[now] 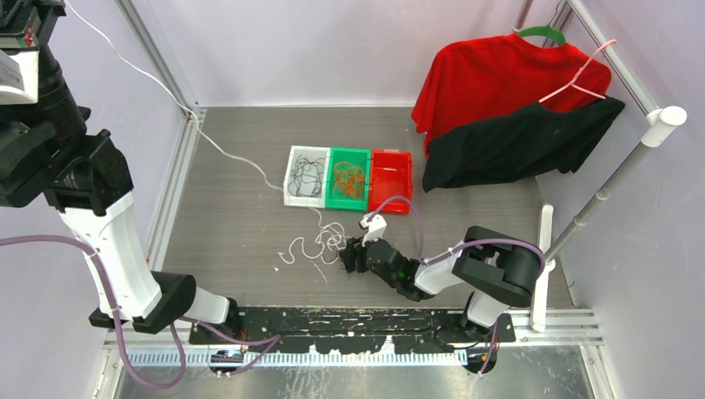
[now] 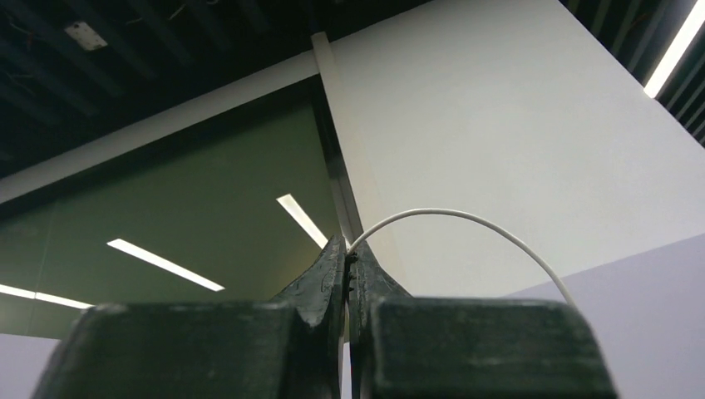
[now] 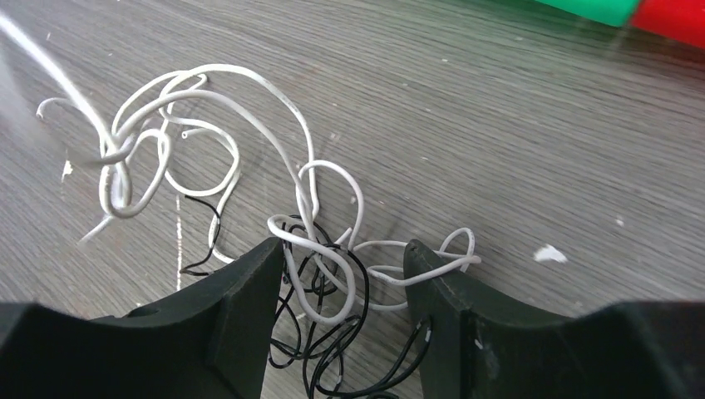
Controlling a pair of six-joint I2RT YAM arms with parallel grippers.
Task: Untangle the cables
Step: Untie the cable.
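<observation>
Straddling knotted thin white and black string-like cords (image 3: 306,179) on grey table (image 3: 499,125), right fingers (image 3: 241,283) half-open, gripping nothing. Left fingers (image 2: 328,274) clamped on single white cord (image 2: 465,218). Risk: closing pinches both colours, tightening knot.

A knot of thin white floppy cords (image 3: 249,141) is seen looped over thinner black cords (image 3: 332,353) on the grey wood-grain tabletop (image 3: 540,125) — one white strand (image 2: 441,211) is stretched up and away leftward.
</observation>
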